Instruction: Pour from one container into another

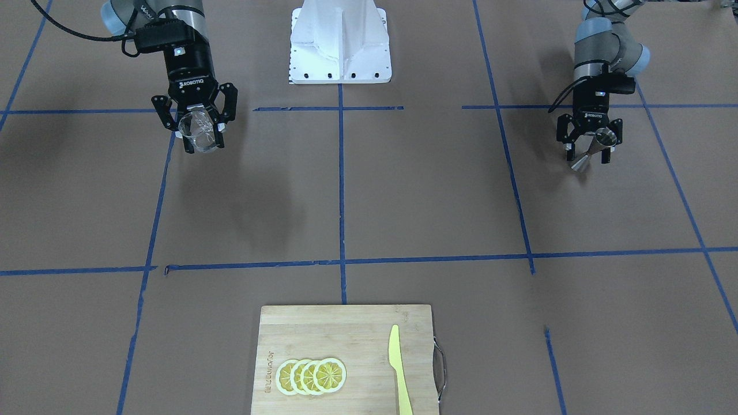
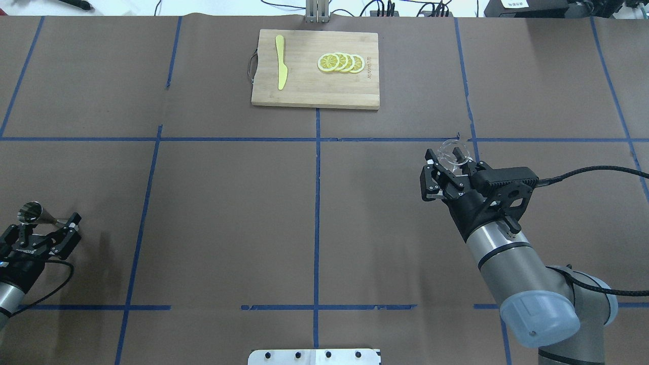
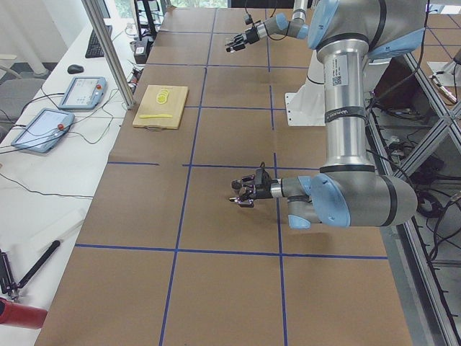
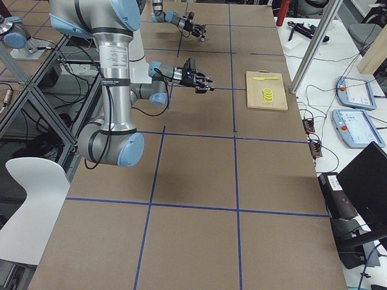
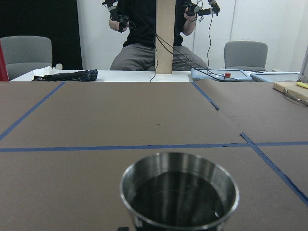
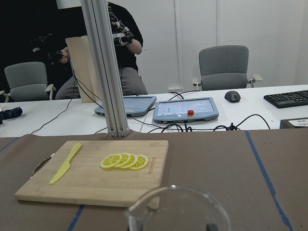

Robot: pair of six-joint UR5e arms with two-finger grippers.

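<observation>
Jigger [image 5: 179, 192]: fills the bottom of the left wrist view, a silver-grey metal cup with a thin round rim and a dark, shiny inside. From overhead it shows an hourglass shape, tilted, at the far left of the worktop [image 2: 228, 228].
Left tool [image 1: 588, 153]: open wide around the jigger, its fingers clear of the brown-papered surface.
Cutting board [image 2: 314, 91]: bamboo, at the far middle edge, with a metal handle on its left side in the overhead view.
Knife [image 2: 280, 68]: yellow, lying on the board's left part.
Lemon slices [image 2: 340, 62]: four, overlapping in a row on the board's right part.
Tumbler [image 2: 453, 152]: short clear glass, upright, its mouth pointing up. The right wrist view shows a small pouring lip on the rim. It is well apart from the jigger.
Right tool [image 1: 206, 144]: its fingers clasp the tumbler on both sides, above the worktop.
</observation>
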